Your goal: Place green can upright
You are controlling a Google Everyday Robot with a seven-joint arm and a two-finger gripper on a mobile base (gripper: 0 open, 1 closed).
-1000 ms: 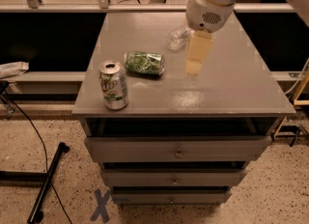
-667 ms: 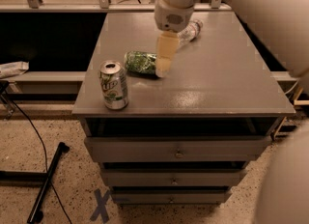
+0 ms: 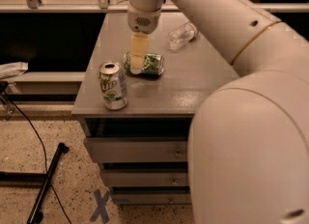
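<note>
Huge pale robot arm (image 3: pixel 241 121) fills the right side, reaching in over the grey tabletop (image 3: pixel 198 88). Drawers (image 3: pixel 137 149) are stacked beneath it. At the front left corner, a white-and-green can (image 3: pixel 112 85) stands upright. The green can (image 3: pixel 153 63) lies on its side, midway along the left edge, a little inward. A clear bottle (image 3: pixel 182 35) lies toward the far right corner. The gripper (image 3: pixel 136 67) hangs right at the green can's left end; spread or pinched, I cannot tell.
</note>
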